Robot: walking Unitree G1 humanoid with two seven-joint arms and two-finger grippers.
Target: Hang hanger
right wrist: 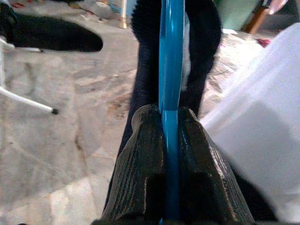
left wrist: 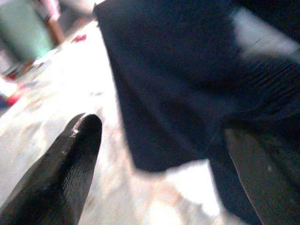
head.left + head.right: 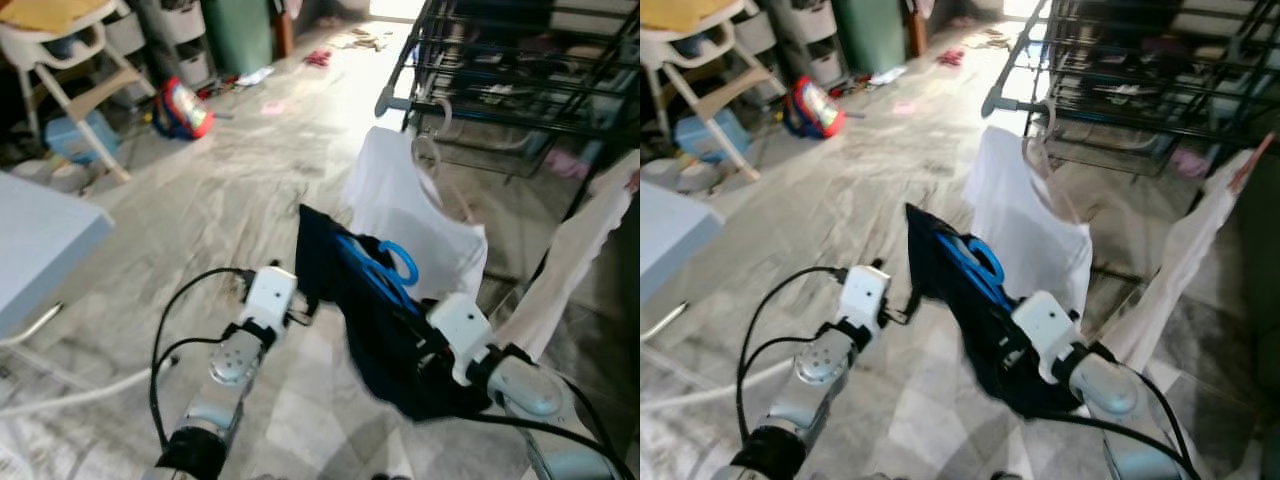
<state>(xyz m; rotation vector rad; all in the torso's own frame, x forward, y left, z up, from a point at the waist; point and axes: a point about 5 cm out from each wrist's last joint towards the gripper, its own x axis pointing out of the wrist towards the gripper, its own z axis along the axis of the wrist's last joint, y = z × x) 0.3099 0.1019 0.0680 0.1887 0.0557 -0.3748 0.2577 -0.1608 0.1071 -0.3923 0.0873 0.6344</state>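
Note:
A blue hanger (image 3: 385, 265) carries a dark navy garment (image 3: 370, 330), held up in front of me over the floor. My right gripper (image 1: 169, 115) is shut on the hanger's blue bar, and the dark cloth drapes around its fingers (image 1: 143, 154). My left gripper (image 3: 300, 312) is at the garment's left edge; its fingers (image 2: 77, 145) stand wide apart, open, with the dark cloth (image 2: 178, 79) just ahead of them. A black drying rack (image 3: 520, 60) stands beyond, to the right. A white shirt (image 3: 405, 215) hangs from its near corner on a pale hanger (image 3: 430, 150).
A cream garment (image 3: 575, 255) hangs from the rack at the far right. A light blue surface (image 3: 40, 240) juts in at left. At the back left are a white high chair (image 3: 75, 70), a red toy (image 3: 182, 108) and a green bin (image 3: 240, 30). Marble floor lies between.

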